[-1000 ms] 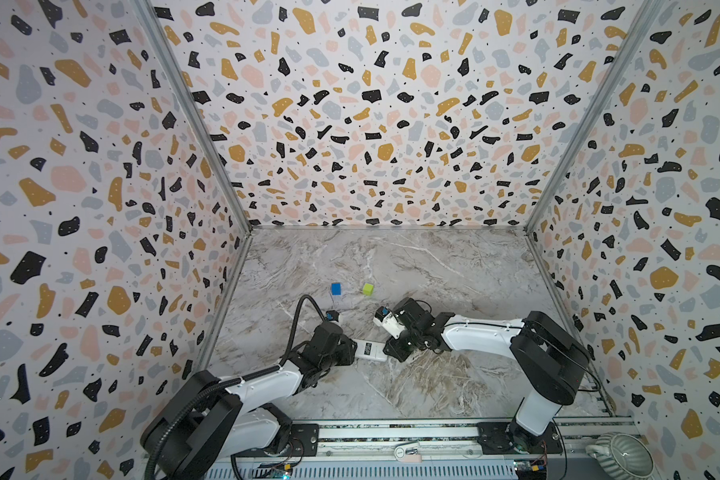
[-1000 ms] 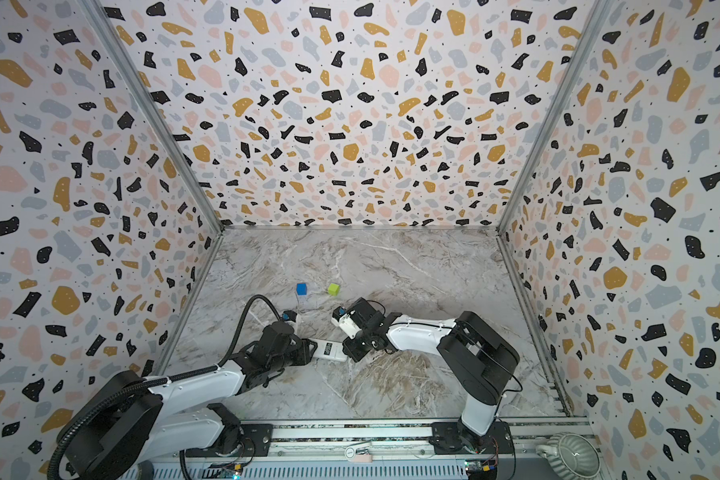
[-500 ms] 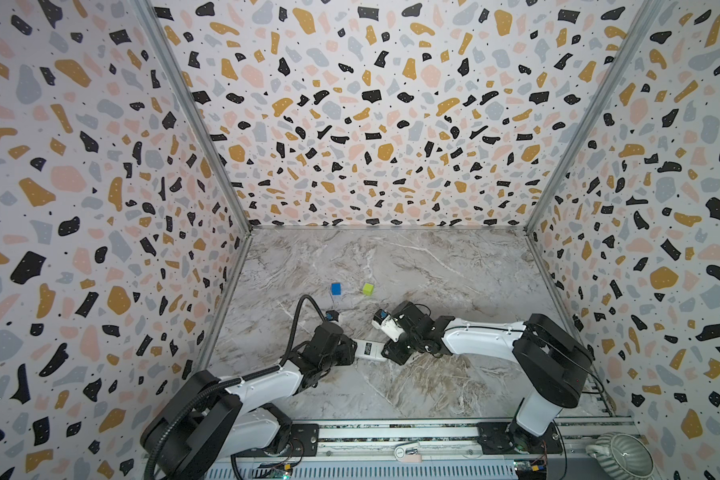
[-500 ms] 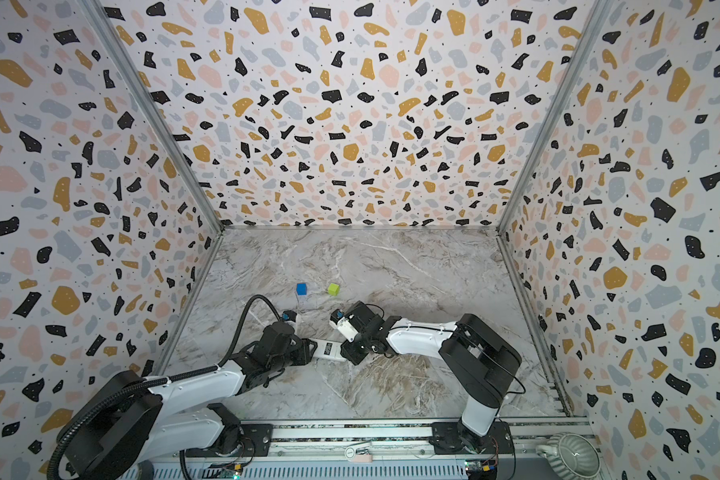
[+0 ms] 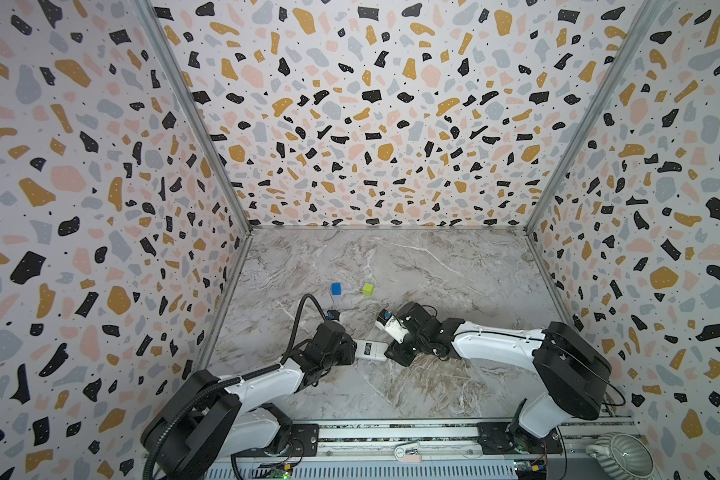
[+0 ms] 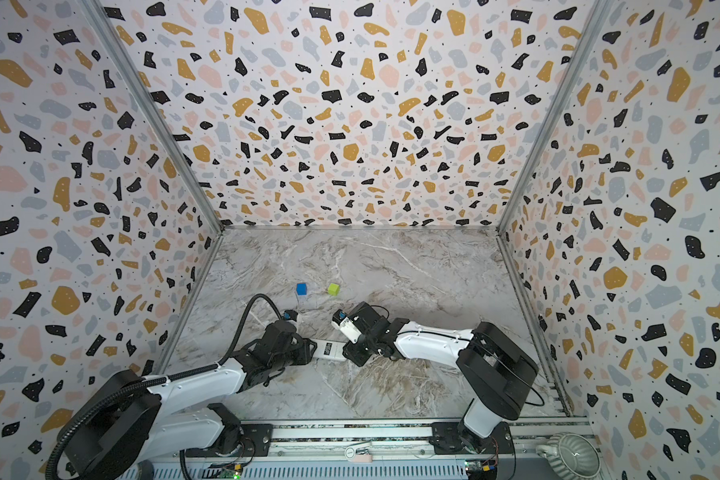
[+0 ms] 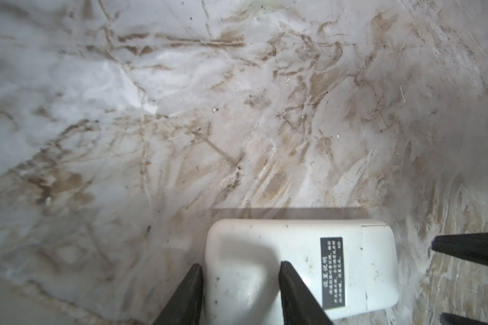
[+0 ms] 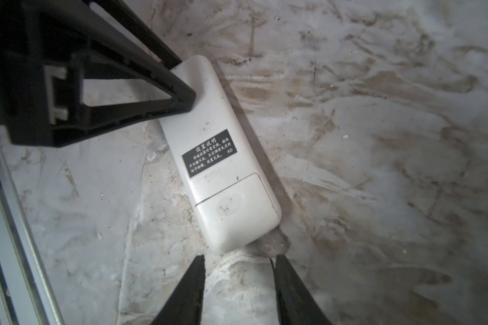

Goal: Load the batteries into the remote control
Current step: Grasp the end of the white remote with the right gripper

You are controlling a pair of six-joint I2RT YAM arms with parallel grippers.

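Marble-veined tabletop (image 5: 433, 266), enclosed on three sides by terrazzo-print walls (image 5: 371, 104). Item: remote control (image 5: 368, 350), white, lying flat with its plain back up near the front middle of the tabletop, between the two grippers in both top views. It has a black label (image 8: 209, 153) with pale print at mid-length, and a cover panel (image 8: 234, 213) seated flush at the end nearer the right arm. Left gripper (image 7: 240, 264): at the remote's opposite end, jaws partly apart, one finger (image 7: 188, 295) just beside the end face, its partner (image 7: 296, 292) lying over the white back; whether this amounts to a firm clamp cannot be told. Right gripper (image 8: 238, 257): low over the tabletop, jaws parted to a moderate gap, bare marble between them, tips just short of the cover end, nothing held. Also present: blue cube (image 5: 336, 288) and green cube (image 5: 367, 289), near each other, farther back than the remote and apart from it.
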